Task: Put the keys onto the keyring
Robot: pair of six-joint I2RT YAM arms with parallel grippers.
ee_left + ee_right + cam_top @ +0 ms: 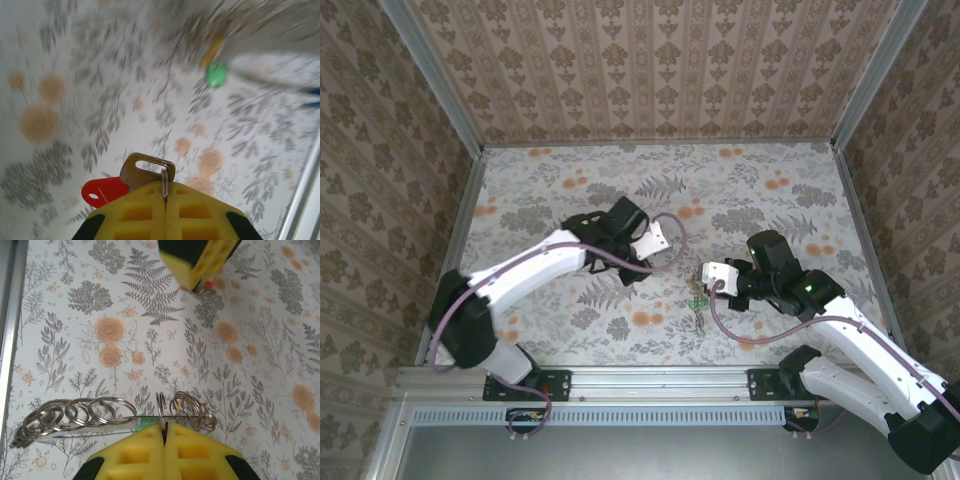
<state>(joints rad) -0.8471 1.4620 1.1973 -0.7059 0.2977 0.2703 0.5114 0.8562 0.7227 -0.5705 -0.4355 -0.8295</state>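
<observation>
I'm looking at a flat tabletop (570, 330) papered white with grey ferns and orange roses, with aluminium rails (650, 378) along its edges. Front centre there's a small tangle of green-headed metal keys (697, 304). It doesn't touch the surface.

3 walls (660, 70) bound seemingly open table (760, 200).

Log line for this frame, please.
left gripper: shut on red key | right gripper: shut on keyring | red key apart from keyring
</observation>
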